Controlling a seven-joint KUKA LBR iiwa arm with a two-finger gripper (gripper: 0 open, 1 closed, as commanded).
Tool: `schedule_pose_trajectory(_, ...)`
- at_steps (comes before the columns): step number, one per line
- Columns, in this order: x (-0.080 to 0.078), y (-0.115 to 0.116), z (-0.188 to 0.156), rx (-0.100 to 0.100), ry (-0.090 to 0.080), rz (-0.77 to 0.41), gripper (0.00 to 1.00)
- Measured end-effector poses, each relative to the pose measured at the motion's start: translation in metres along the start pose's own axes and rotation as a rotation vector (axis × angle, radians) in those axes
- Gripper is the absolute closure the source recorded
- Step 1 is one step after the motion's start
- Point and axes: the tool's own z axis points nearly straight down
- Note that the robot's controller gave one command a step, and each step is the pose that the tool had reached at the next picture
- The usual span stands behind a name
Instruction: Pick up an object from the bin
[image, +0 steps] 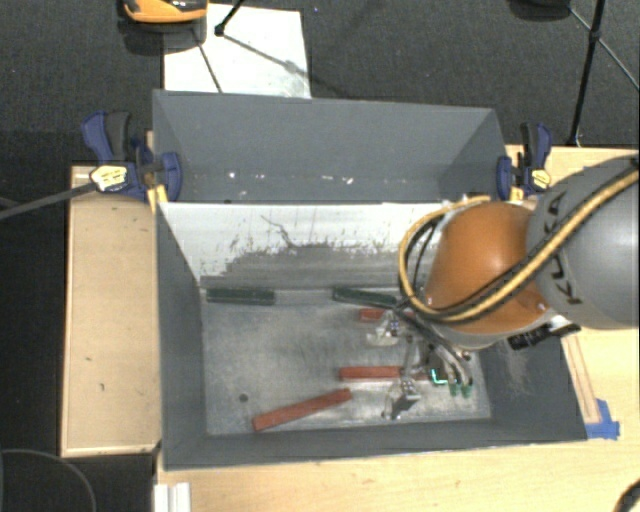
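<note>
In the camera view the pincer (403, 398) hangs low over the floor of the bin (190, 330), under the arm's orange wrist cover (480, 265). Whether it is open or closed I cannot tell, and I can make out nothing in its grasp.

The step in hand looks like the approach to a grasp. To do it well, I judge the pincer should centre over one stick and turn so that it closes across the narrow width, not along the length. It should also go right down to the floor, since these things lie flat (a shallow grip would likely skid off the top).

The likeliest thing is the short red-brown stick (370, 373), lying flat just beside the pincer on its view-left side. Its end is close to the tip or touching it; I cannot tell which. A longer red-brown stick (300, 410) lies farther out the same way, a little toward the front wall. Beyond the pincer, toward the back wall, lie a small reddish piece (372, 315) and a dark stick (365, 296)
</note>
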Motion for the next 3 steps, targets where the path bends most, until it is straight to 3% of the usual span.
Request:
schedule_pose_trajectory(1,-0.002,0.0,-0.004,0.0,-0.008,0.002,0.0)
schedule_pose_trajectory(2,-0.056,0.008,0.074,-0.001,-0.022,-0.033,1.0)
schedule_pose_trajectory(3,-0.056,0.008,0.074,-0.001,-0.022,-0.032,1.0)
